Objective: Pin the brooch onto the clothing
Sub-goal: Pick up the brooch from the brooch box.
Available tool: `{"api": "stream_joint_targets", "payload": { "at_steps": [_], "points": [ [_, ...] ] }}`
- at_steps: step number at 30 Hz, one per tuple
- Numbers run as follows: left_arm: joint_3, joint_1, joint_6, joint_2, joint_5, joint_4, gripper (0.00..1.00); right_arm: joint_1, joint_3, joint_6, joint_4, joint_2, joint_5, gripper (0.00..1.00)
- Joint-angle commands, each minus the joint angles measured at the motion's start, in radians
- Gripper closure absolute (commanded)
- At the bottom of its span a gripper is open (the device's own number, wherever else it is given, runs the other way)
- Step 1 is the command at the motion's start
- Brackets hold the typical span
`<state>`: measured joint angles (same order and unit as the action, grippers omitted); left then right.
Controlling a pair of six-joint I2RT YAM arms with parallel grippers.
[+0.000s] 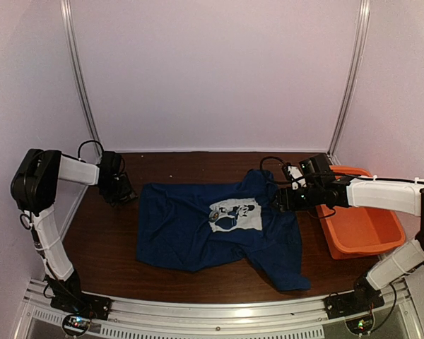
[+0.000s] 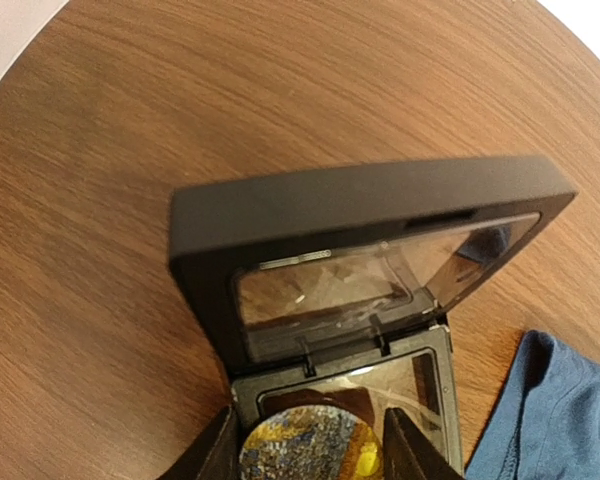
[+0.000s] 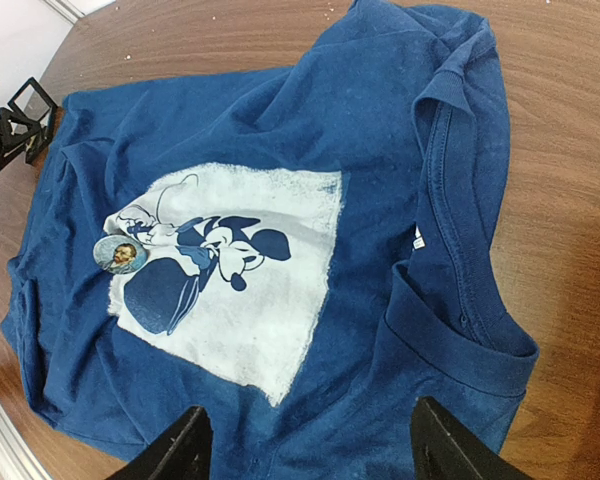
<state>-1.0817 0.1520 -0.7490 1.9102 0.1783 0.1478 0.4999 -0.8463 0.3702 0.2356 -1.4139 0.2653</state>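
Right beneath my right pincer [image 3: 311, 406] lies the neck end of the navy blue short-sleeved cotton T-shirt [image 3: 380, 120]. My fingers are spread wide, released, with nothing between them. Risk one: dropping here, I'd snag the folded collar and drag the whole shirt across the brown wooden worktop [image 3: 570, 200].

Moving out, there's the white rectangular cartoon-mouse print [image 3: 270, 300], rumpled. At its far corner sits the tiny round silvery-blue brooch [image 3: 118, 253], resting on the cloth at the print's edge. I can't see whether its pin is through the fabric. If it's loose, any tug on these wrinkles could slide it off. If I press it in, the pin may catch both layers and stitch front to back, I reckon.

Further out, just off the bottom hem, is the small black hinged box [image 2: 360, 210], lid up, with a round yellow-and-blue shape in its base that I can't identify. My left pincer [image 2: 310, 425] flanks that base. It's about half open; clenching or slack, I cannot tell. A careless swing there would tip the box onto the shirt.

Off to my right stands the orange plastic tub [image 1: 364, 222], near my right forearm and easy to clip.
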Motion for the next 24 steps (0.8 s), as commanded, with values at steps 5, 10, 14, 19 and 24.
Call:
{"api": "stream_joint_targets", "payload": {
  "at_steps": [5,10,14,19,24],
  "points": [
    [-0.018,-0.008,0.012,0.028,-0.02,0.01,0.55,0.008,-0.017,0.003,0.002,-0.003,-0.002,0.31],
    [-0.017,-0.008,0.011,0.018,-0.029,0.008,0.56,0.009,-0.024,0.003,0.002,-0.012,-0.001,0.31],
    [0.002,-0.008,0.005,-0.022,-0.034,-0.011,0.55,0.012,-0.029,0.005,0.001,-0.016,-0.002,0.31],
    [0.032,-0.008,0.002,-0.093,-0.045,-0.027,0.55,0.02,-0.032,0.002,-0.002,-0.026,-0.002,0.31],
    [0.057,-0.006,0.005,-0.157,-0.069,-0.032,0.55,0.032,-0.035,-0.015,-0.011,-0.02,-0.002,0.3]
  ]
}}
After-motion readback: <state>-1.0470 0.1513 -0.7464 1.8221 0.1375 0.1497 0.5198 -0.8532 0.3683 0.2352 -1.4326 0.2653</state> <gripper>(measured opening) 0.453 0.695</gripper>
